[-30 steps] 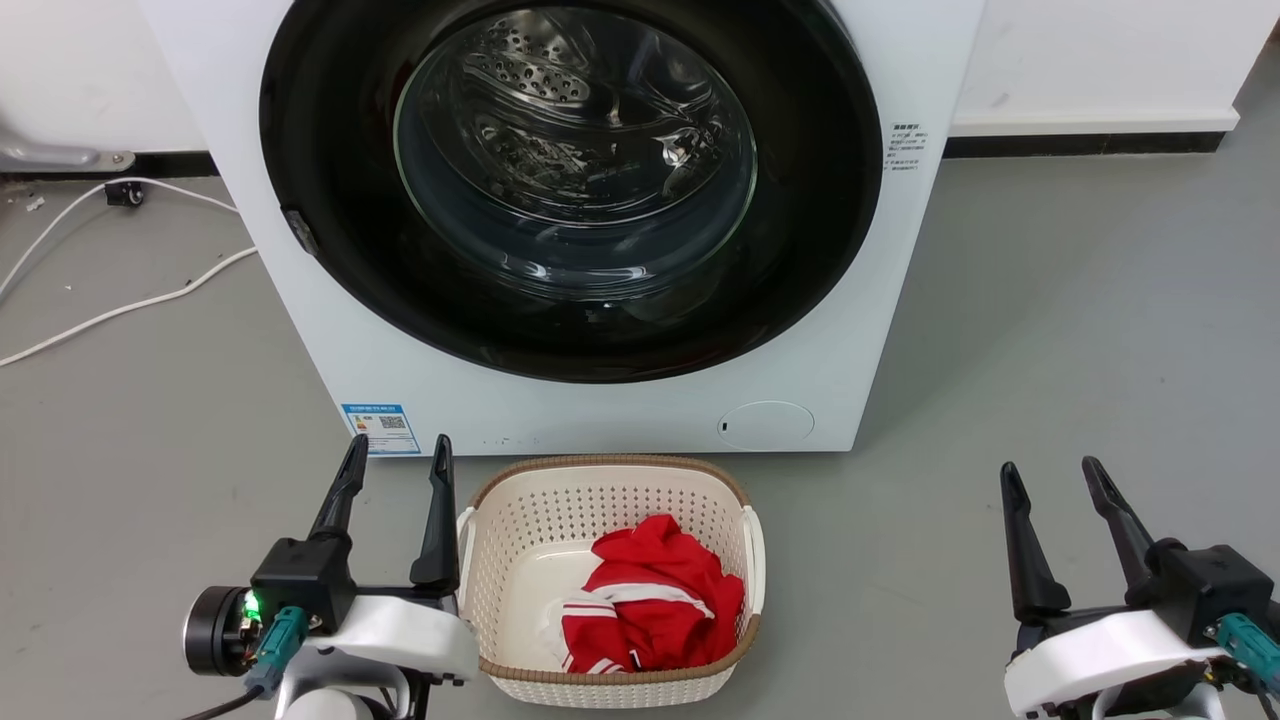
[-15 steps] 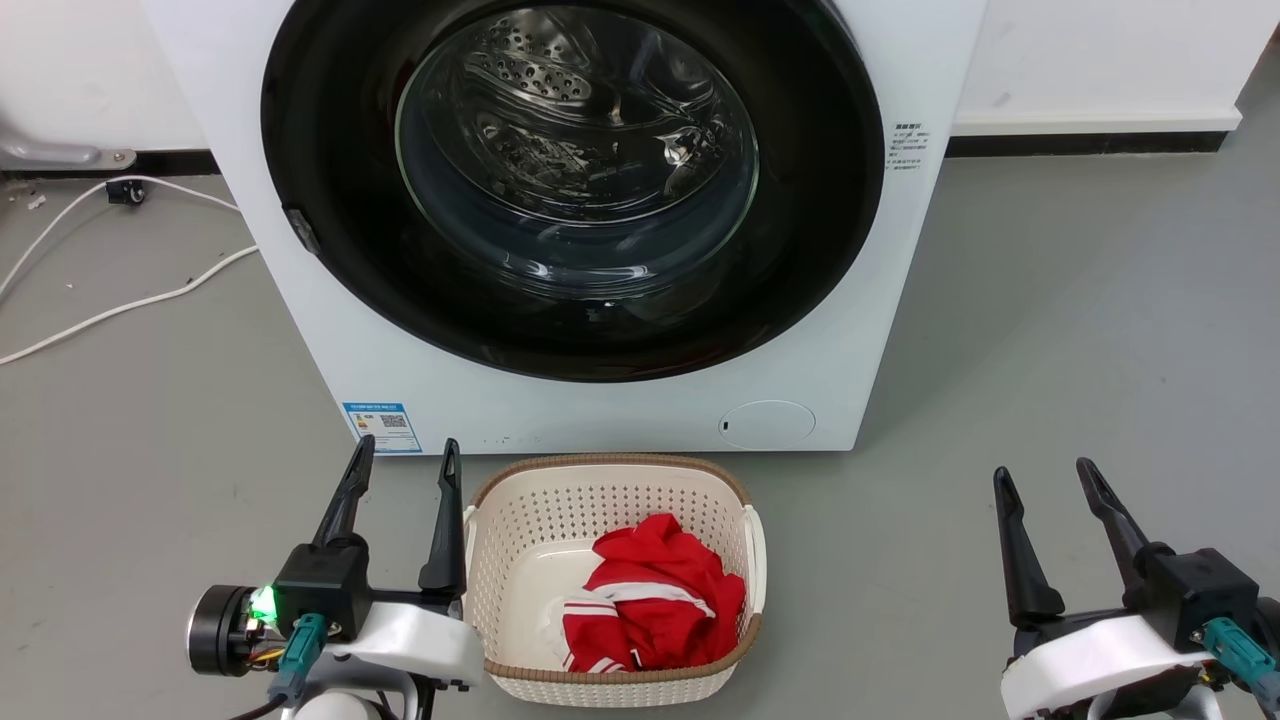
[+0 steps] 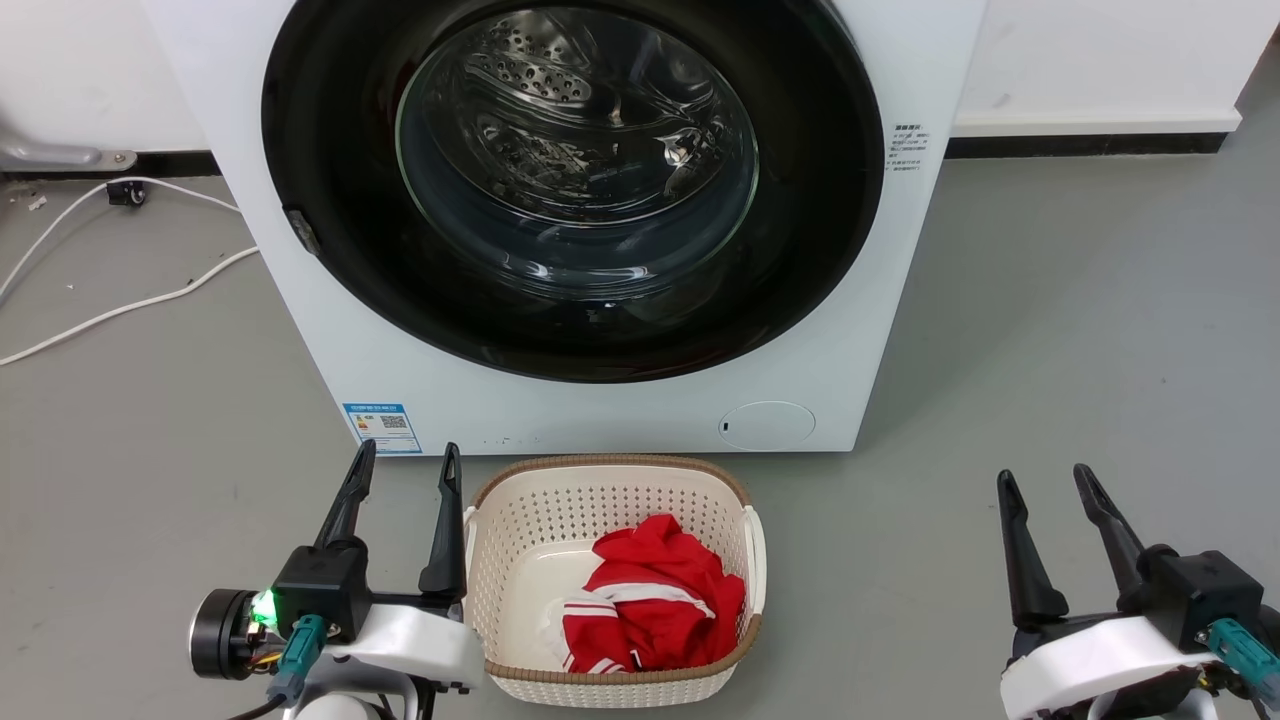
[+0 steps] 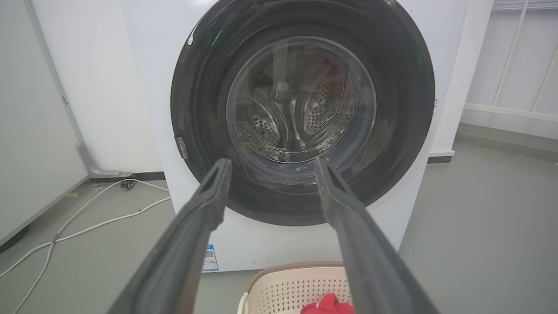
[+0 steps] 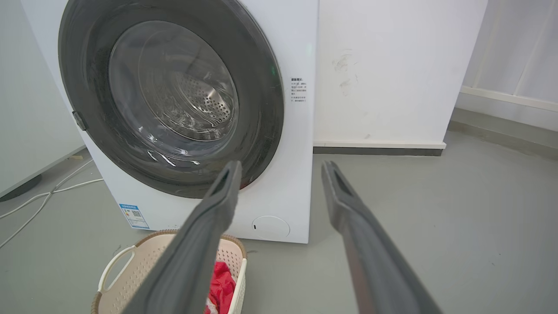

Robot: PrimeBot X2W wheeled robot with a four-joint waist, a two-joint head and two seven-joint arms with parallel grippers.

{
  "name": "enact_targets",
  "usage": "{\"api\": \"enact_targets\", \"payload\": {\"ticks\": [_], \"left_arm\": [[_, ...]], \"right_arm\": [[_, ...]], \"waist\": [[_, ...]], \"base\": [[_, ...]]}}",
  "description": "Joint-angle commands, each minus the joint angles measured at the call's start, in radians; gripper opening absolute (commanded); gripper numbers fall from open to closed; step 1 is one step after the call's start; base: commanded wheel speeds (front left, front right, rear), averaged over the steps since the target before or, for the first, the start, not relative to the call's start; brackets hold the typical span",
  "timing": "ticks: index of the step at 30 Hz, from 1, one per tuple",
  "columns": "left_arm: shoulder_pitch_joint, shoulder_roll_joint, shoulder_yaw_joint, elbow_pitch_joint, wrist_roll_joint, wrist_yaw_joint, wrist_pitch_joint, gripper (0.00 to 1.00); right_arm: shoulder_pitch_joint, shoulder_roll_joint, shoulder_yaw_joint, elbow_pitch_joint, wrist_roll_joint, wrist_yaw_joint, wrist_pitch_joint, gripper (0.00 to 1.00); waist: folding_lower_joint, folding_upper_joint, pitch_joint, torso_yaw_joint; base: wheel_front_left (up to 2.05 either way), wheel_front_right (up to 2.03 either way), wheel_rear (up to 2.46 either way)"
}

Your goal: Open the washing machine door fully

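1 glossy black washing machine door (image 3: 575, 170) covers most of the front of the white washing machine (image 3: 600, 410). It lies flat against the machine, shut, and the steel drum shows through its bulging glass window. A small grey tab (image 3: 300, 232) sits on the door's rim at the robot's left. Low on the machine's front are a blue label (image 3: 380, 425) and a round flap (image 3: 766, 424).

Directly before the machine, below the door, a cream perforated basket (image 3: 610, 468) with a brown rim stands on the grey floor (image 3: 1050, 330), just short of the machine's base. It holds a crumpled red garment (image 3: 650, 600) with white stripes. White cables (image 3: 130, 305) trail over the floor to the left, well apart from the basket.

The left gripper (image 3: 408, 447) hovers just beside the basket's left rim, its 2 fingers apart and empty, tips near the label. The right gripper (image 3: 1043, 472) hovers over bare floor well right of the basket, its 2 fingers also apart and holding nothing. Both are well apart from the door.

Against the picture from 1 second ago, the left gripper sits slightly farther right, closer to the basket, and the right gripper has barely shifted. The door, basket and garment lie as they did.
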Motion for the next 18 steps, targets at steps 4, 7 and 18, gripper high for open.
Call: {"api": "enact_targets", "payload": {"ticks": [4,7,18], "left_arm": [[0.008,-0.002,0.002,0.003,0.005,-0.003,-0.005,1.0],[0.01,-0.002,0.004,0.003,0.005,-0.004,-0.004,1.0],[0.01,-0.005,0.007,0.002,-0.001,-0.002,-0.004,1.0]], "right_arm": [[0.004,0.003,0.003,0.005,0.017,0.0,-0.001,0.0],[0.002,0.003,0.005,0.005,0.078,0.0,-0.018,0.0],[-0.057,0.002,0.04,0.065,1.306,0.0,-0.101,0.0]], "waist": [[-0.0001,0.0,-0.001,0.001],[-0.0001,0.0,-0.002,0.001],[-0.0001,0.0,-0.002,0.001]], "base": [[0.0,0.0,0.0],[0.0,0.0,0.0],[0.0,0.0,0.0]]}}
